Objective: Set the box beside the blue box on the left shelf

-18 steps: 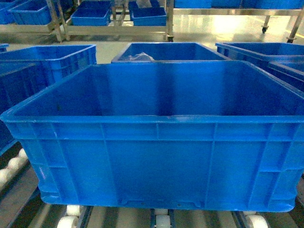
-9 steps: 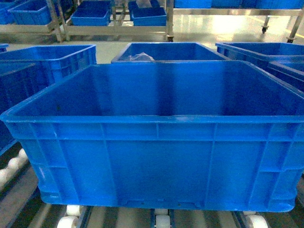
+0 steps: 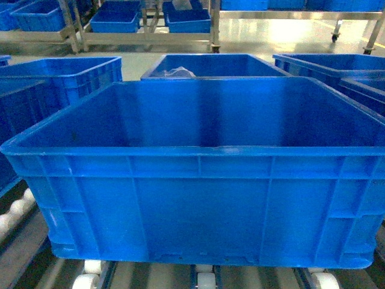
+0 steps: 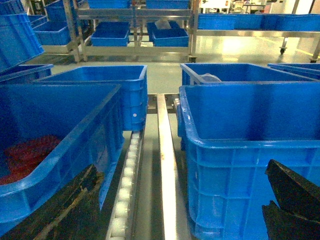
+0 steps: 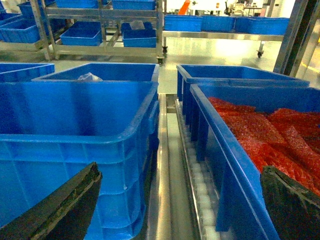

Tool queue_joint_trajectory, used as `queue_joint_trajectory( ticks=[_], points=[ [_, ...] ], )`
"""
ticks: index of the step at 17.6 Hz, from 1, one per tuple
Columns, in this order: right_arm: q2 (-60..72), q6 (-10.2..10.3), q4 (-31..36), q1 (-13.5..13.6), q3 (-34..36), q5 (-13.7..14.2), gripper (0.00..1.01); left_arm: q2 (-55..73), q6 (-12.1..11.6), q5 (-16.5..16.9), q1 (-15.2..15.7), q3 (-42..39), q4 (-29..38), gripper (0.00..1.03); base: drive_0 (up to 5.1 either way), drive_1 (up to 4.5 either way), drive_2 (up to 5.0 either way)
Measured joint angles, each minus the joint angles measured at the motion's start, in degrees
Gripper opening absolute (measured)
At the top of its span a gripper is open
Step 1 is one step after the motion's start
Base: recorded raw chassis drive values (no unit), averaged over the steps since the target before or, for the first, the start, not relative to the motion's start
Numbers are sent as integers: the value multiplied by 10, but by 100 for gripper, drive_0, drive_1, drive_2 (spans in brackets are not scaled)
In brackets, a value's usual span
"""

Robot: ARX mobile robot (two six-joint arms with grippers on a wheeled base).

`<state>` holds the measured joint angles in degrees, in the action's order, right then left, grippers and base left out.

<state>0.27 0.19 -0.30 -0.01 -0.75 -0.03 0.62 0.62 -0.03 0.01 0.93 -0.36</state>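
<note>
Nothing has moved since a second ago: box (image 3: 198, 174) sits on the left shelf (image 3: 204, 280) rollers, another blue box (image 3: 210, 65) at twelve o'clock, both grippers' jaws spread wide, so the job looks nearly done.

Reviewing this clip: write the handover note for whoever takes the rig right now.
Left gripper: open, straddling the box's left wall, no grip visible.
Right gripper: open, straddling its right wall, likewise.
The box sits on the roller rails, empty, between a left neighbour crate and a right neighbour crate, both holding red material.
Done: box rests on the rollers beside blue crates.
Left: confirm placement, back the arms out.
</note>
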Motion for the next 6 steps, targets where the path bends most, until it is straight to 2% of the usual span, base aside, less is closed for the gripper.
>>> queue_joint_trajectory(
  ticks=[6],
  points=[
    [0,0,0,0,0,0,98,0,0,0,0,0,0,98,0,0,0]
  ],
)
